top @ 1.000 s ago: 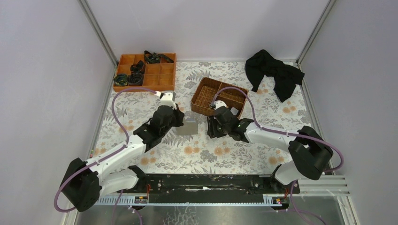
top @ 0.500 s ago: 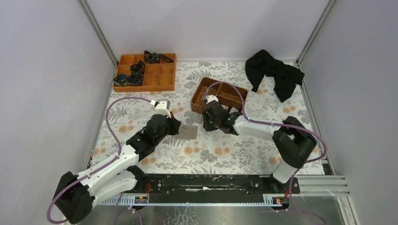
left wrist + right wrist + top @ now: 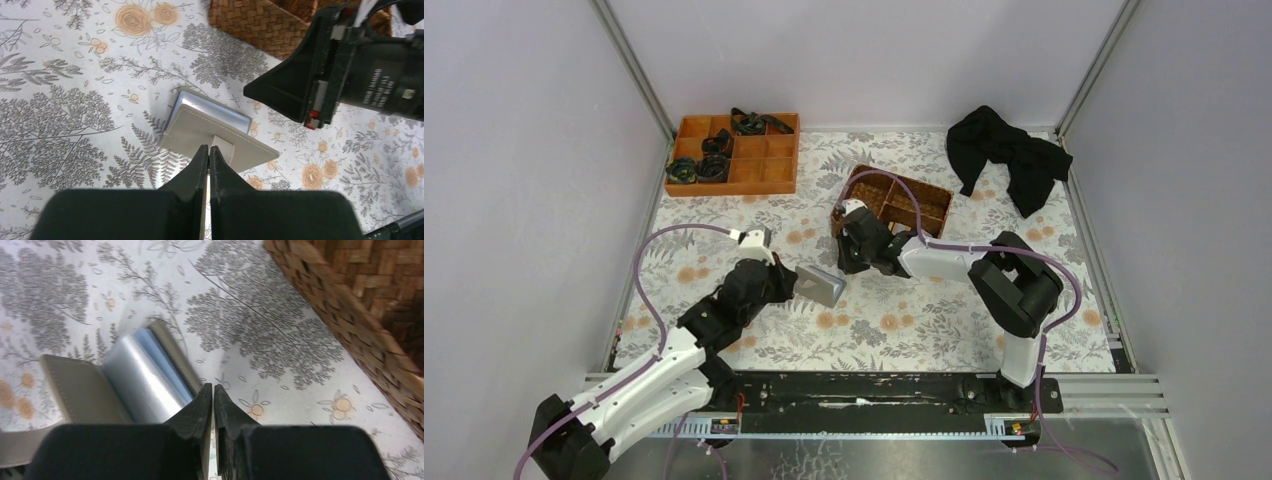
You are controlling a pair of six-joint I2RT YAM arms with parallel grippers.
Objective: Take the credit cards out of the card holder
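Worktop (image 3: 904,330): the only relation that matters sits about mid-depth, a bit left of centre, on the near-left side of the wicker basket (image 3: 929,190).

Card holder (image 3: 210,132) lies between my two hands. Its beige panel points toward the near-left corner, and its open side faces the basket. It looks tilted, not flat. I can't tell how much of it rests on the cloth.

Credit cards (image 3: 145,375) are a silver-blue stack fanned out past the beige panel on the basket side. Their long edges run diagonally, roughly far-left to near-right, about in line with my right fingers.

Left hand (image 3: 208,152) is pinched tight on the near edge of the beige panel and anchors the holder from the near-left side.

Right hand (image 3: 213,390) comes in from the basket side. Its fingers are all but together and I see nothing between them. The tips sit just beside the free corner of the card stack. Touching or a hair off, I can't tell.

My read:
- The right hand is the nearer one to the exposed card edge, so the pull is its job, with the left only bracing.
- The cards lie to the left of the right fingertips in the wrist view. The pinch looks to have landed beside the stack, not on it.
- It likely needs to spread, shift toward the stack so one finger goes over and one under the top card, then draw out along the card's long axis.

Risk: if I pull across that axis, the holder twists in the left pinch.
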